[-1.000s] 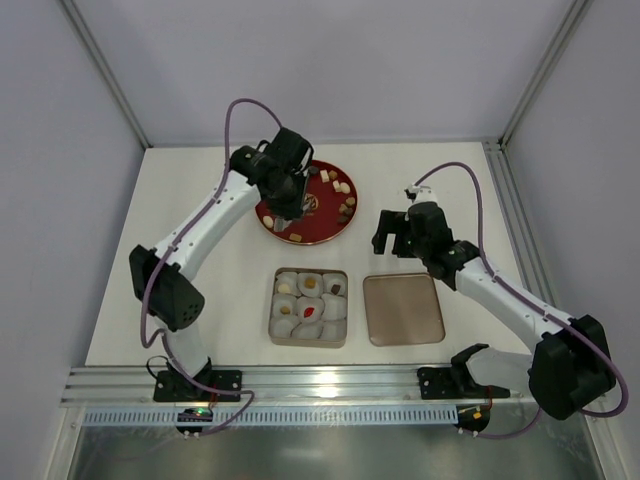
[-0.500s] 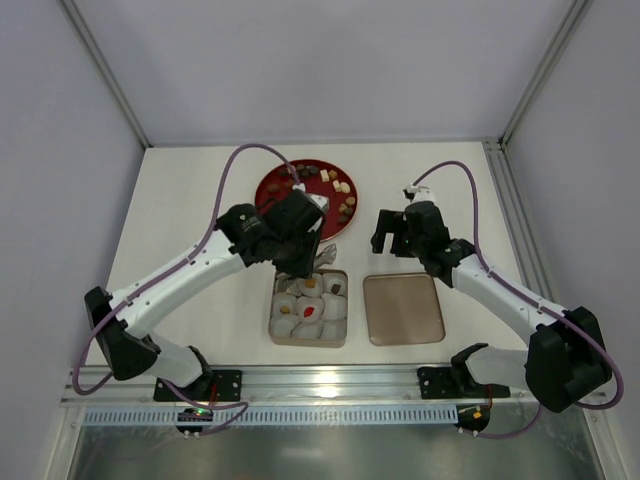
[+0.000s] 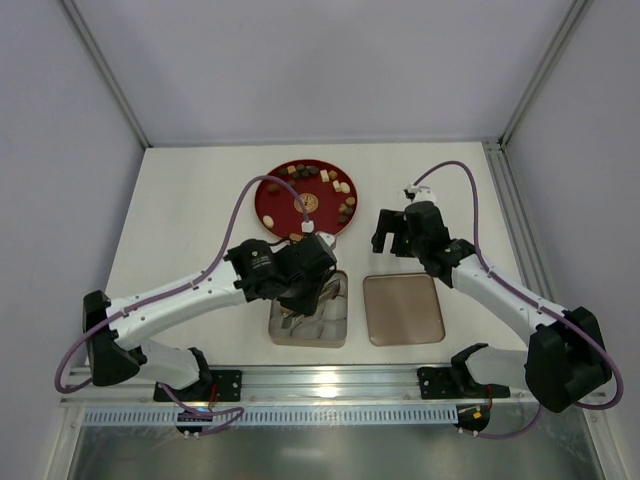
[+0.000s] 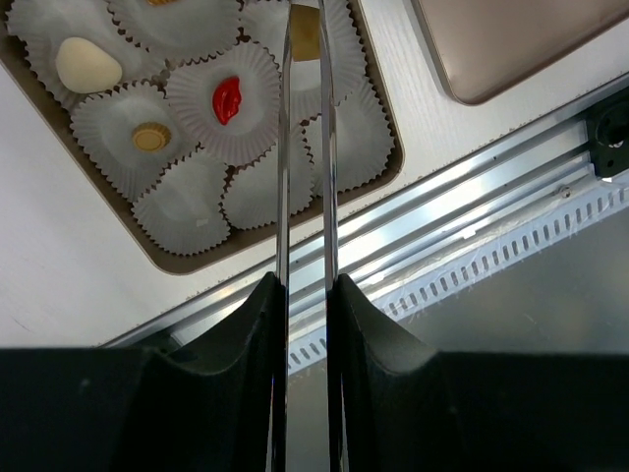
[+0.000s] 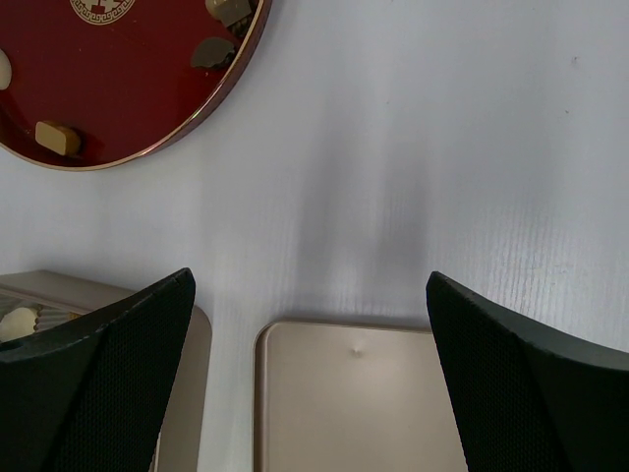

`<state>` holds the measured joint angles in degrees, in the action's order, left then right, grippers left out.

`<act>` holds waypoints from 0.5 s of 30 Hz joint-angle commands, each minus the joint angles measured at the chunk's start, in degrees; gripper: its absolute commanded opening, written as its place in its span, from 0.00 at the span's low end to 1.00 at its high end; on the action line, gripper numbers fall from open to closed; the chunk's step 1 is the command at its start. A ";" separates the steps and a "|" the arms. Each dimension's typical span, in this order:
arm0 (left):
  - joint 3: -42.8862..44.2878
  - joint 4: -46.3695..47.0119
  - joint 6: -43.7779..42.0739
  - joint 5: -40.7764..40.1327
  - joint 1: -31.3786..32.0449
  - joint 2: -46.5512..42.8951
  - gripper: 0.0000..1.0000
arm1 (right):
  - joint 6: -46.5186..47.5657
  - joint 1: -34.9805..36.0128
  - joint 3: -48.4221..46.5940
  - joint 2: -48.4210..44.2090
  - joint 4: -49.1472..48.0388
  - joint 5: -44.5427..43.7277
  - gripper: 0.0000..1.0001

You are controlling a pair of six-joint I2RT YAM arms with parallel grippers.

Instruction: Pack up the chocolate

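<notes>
White tabletop (image 3: 190,200) bore the tray (image 3: 308,343). A tan chocolate (image 4: 306,29) hung pinched in the left jaws' tips, just above the paper cups (image 4: 187,206), so release probably lay straight down. More lay on the far plate (image 5: 118,88). The right jaws gaped empty, farther off.

Red plate (image 3: 328,216) with gold emblem at far centre of white desk (image 3: 190,210). Gold tin tray (image 3: 310,343) of white paper cups (image 4: 187,202) near front; flat tan lid (image 3: 403,309) just beside it. Metal rail (image 3: 330,381) along near edge.
</notes>
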<state>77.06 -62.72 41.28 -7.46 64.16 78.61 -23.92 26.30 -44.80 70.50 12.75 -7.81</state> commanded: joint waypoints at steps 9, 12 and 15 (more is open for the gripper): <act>-2.44 2.43 4.78 -3.43 4.39 -2.50 0.29 | -0.60 0.24 -1.44 -1.68 -0.98 -1.06 1.00; -3.40 2.69 5.22 -3.43 4.92 -2.85 0.30 | -0.77 0.24 -1.35 -1.77 -0.89 -1.06 1.00; -4.46 3.65 5.48 -2.91 5.01 -3.02 0.30 | -1.04 0.33 -1.17 -1.77 -1.06 -0.80 1.00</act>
<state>73.14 -61.91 45.19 -9.28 68.88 77.58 -24.18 26.30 -44.77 70.37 12.82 -7.79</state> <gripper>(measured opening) 0.306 0.996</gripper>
